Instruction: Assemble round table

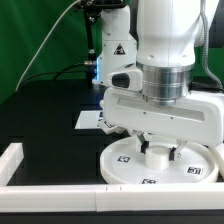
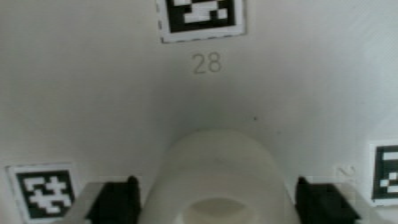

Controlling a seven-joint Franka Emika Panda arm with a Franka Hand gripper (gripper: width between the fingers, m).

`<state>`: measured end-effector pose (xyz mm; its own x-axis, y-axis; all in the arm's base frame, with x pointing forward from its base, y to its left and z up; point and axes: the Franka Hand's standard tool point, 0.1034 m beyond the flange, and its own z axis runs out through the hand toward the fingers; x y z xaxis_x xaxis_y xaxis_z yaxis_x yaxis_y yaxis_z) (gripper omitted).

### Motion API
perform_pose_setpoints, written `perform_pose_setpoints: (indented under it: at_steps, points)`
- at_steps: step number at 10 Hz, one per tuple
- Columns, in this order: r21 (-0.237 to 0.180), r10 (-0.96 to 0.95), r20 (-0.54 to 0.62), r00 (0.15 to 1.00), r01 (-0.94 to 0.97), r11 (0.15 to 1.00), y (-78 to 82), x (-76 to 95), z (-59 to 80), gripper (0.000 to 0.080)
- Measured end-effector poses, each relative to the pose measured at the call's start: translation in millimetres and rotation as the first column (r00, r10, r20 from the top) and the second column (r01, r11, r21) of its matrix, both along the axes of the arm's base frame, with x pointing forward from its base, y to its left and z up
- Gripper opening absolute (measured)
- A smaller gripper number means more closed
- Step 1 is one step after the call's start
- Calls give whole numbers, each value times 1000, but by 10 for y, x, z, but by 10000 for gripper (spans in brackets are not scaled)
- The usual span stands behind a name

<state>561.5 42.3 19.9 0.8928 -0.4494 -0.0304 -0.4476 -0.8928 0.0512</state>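
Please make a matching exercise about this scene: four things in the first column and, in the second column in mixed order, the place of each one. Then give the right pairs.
Things
1. round disc
2. short cylinder
3. marker board
4. white rail

Places
A. flat on the black table, to the exterior view's left of the disc
B. along the exterior view's lower edge
C. between the fingers of the tool
D. directly under the arm

Pairs: 1-D, 2-C, 3-A, 4-B

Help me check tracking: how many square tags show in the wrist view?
3 on the disc: one tag by the printed 28, one beside a finger, one, cropped, beside the other finger. The cylinder may hide more.
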Motion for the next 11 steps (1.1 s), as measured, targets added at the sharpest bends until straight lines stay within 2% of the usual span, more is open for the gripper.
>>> perform_pose_setpoints:
  at_steps: [1,2,3,4,6,7,8,10,11]
  points:
    - [0,0,0,1000,0,1000,-1,0,0,495]
    - [3,0,1,1000,0,1000,4,-2,10,615]
    - [19,1,4,1000,-1,1000,21,-35,71,639]
    - [31,22,5,1000,-22,999,37,-89,180,639]
    - [54,58,17,998,-59,997,111,-140,487,648]
    - [47,105,20,994,-105,993,197,-174,570,648]
    - [33,175,9,985,-175,984,246,-192,564,648]
    - [39,316,8,949,-316,948,203,-190,554,648]
    - [37,371,13,929,-371,928,264,-224,561,648]
